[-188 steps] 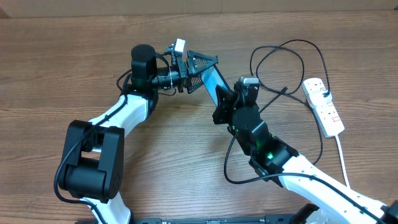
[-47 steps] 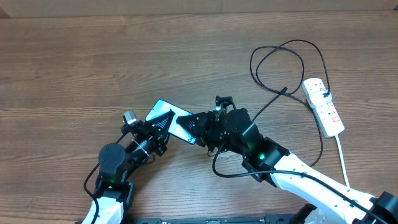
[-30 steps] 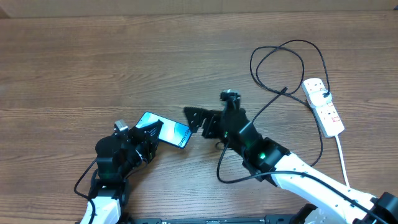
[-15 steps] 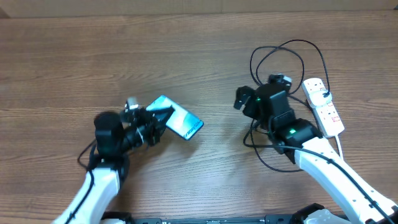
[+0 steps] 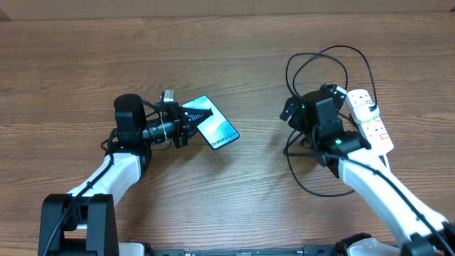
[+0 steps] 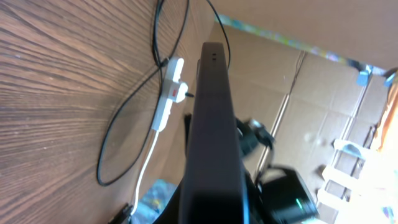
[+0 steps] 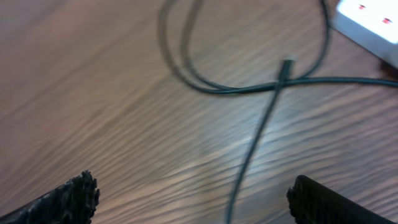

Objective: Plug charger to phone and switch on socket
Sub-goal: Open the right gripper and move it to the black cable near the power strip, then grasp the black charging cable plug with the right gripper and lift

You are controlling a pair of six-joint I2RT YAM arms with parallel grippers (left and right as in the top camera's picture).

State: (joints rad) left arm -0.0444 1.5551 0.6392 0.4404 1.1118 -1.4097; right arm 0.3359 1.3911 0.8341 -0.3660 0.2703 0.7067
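Overhead and two wrist views. Two arms reach onto one wooden bench (image 5: 227, 43). The left tool (image 5: 190, 121) is pressed together on one phone (image 5: 217, 128), pinching it at one end. The light blue screen faces up and the "Galaxy" end points away from the tool. In the left wrist view the phone (image 6: 214, 124) appears edge-on as a dark bar. Whether its free end touches the bench cannot be told.

The right tool (image 7: 191, 190) is spread wide and holds nothing, hanging over the cable. One charger (image 5: 287, 71), a thin black cable, lies in loops on the right half of the bench. Its connector tip (image 7: 286, 65) rests free on the wood, well apart from the phone.

Farthest right lies one white socket (image 5: 371, 122), with the cable loops just beside it. Two red marks show on the socket (image 7: 367, 22) in the right wrist view.
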